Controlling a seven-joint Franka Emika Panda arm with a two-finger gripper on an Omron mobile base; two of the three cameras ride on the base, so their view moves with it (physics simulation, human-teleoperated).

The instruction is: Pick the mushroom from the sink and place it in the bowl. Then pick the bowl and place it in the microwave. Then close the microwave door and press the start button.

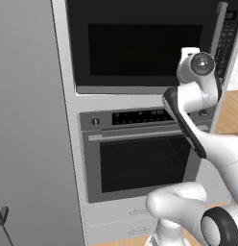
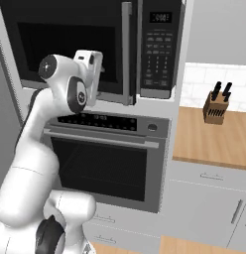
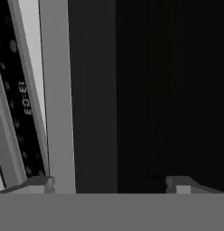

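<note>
Hand view: microwave door (image 3: pixel 145 90) close before parted fingers (image 3: pixel 178 184).

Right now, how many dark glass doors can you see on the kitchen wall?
2. The microwave door is the upper one, behind the robot's hand. The oven door sits right below it, under its control panel. The arm covers part of both, but no other doors show.

Wall oven (image 2: pixel 107 156) in grey cabinetry; wooden counter (image 2: pixel 214 139) with knife block (image 2: pixel 215 105).
</note>
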